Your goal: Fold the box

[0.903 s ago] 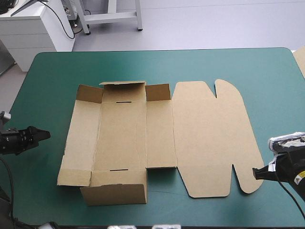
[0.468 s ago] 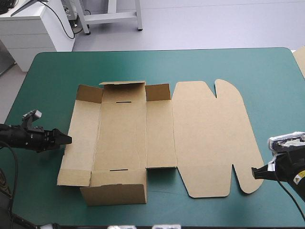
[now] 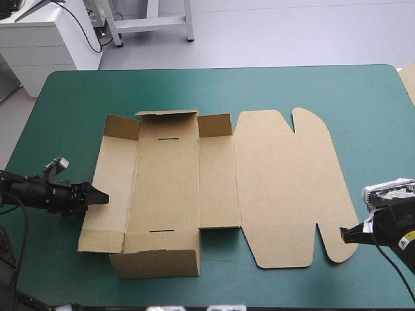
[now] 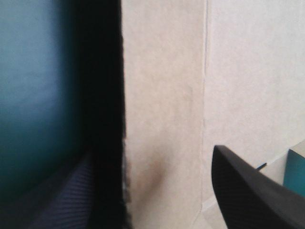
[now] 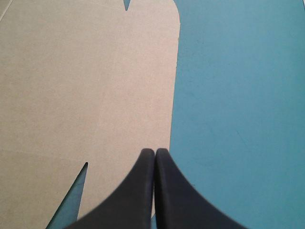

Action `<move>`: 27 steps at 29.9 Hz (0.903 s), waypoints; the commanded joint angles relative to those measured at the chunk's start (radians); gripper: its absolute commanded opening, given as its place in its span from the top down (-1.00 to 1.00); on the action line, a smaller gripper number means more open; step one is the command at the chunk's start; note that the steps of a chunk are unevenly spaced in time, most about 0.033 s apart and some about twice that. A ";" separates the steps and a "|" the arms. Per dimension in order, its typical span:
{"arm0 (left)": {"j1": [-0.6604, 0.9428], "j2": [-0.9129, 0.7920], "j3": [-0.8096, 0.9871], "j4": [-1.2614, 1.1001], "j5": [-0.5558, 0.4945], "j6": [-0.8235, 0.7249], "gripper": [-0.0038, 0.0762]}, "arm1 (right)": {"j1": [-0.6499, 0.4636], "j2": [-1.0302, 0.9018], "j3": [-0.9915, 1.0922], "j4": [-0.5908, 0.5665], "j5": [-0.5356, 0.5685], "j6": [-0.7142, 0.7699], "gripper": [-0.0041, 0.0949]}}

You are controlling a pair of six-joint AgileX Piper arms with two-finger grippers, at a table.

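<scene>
Brown board: the box (image 3: 168, 188) lies mid-table on the teal-green cover (image 3: 311, 91), mostly a flat sheet.

Done, by my reading: the end wall at 6 o'clock stands raised, and the end flap and corner tabs at 12 o'clock are part lifted.

Left to do: both long side panels lie flat, nothing is tucked, and the lid panel lies flat toward 3 o'clock. Early stage.

Left gripper (image 3: 98, 197): at 8 o'clock of the sheet, on the outer edge of the long side panel. Its fingers (image 4: 248, 191) stand apart with that edge between them, not pinching.

Right gripper (image 3: 343, 234): at 4 o'clock, fingers pressed together, empty. Tip at the lid's corner; contact unclear.
</scene>
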 commanded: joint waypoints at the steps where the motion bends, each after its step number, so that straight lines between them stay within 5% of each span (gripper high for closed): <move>1: -0.010 -0.016 0.058 0.023 0.095 -0.015 -0.34 | -0.007 0.002 -0.026 -0.003 -0.066 -0.006 0.95; 12: -0.010 -0.016 0.131 0.023 0.095 -0.014 -0.28 | -0.007 0.002 -0.026 -0.003 -0.064 -0.006 0.95; 15: -0.010 -0.016 0.131 0.018 0.095 -0.014 0.06 | -0.007 0.002 -0.026 -0.003 -0.064 -0.006 0.95; 19: -0.010 -0.016 0.129 -0.003 0.091 -0.011 0.88 | -0.007 0.002 -0.026 -0.003 -0.064 -0.006 0.95; 27: -0.039 -0.016 0.129 -0.139 0.093 0.119 0.92 | -0.007 0.002 -0.026 -0.003 -0.053 -0.006 0.95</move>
